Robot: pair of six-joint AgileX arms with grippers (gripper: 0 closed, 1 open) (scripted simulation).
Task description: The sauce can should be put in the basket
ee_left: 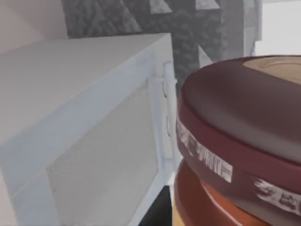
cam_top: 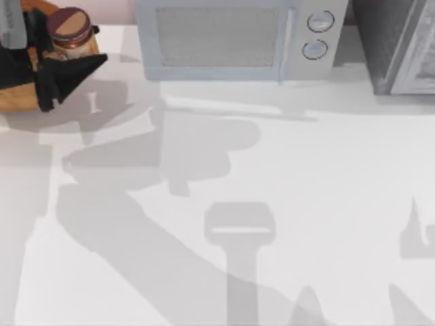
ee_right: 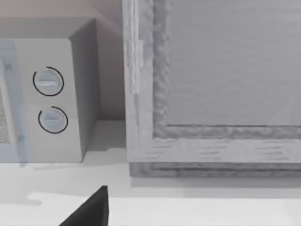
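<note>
The sauce can [cam_top: 68, 28], with a maroon-and-tan lid and an orange band, hangs over the right part of the wicker basket [cam_top: 15, 99] at the table's far left back corner. My left gripper [cam_top: 87, 47] is shut on the can, its black fingers [cam_top: 95, 62] reaching past it to the right. My left gripper hides part of the basket. In the left wrist view the sauce can [ee_left: 235, 132] looms very close, lid tilted. A dark part of my right gripper [ee_right: 89, 214] shows low in the right wrist view, facing the back appliances.
A grey-white microwave [cam_top: 217, 41] stands at the back centre, just right of the basket; its door [ee_left: 94, 179] is near the held can. A second grey appliance [cam_top: 401, 47] fills the back right corner. The white tabletop [cam_top: 238, 204] carries arm shadows.
</note>
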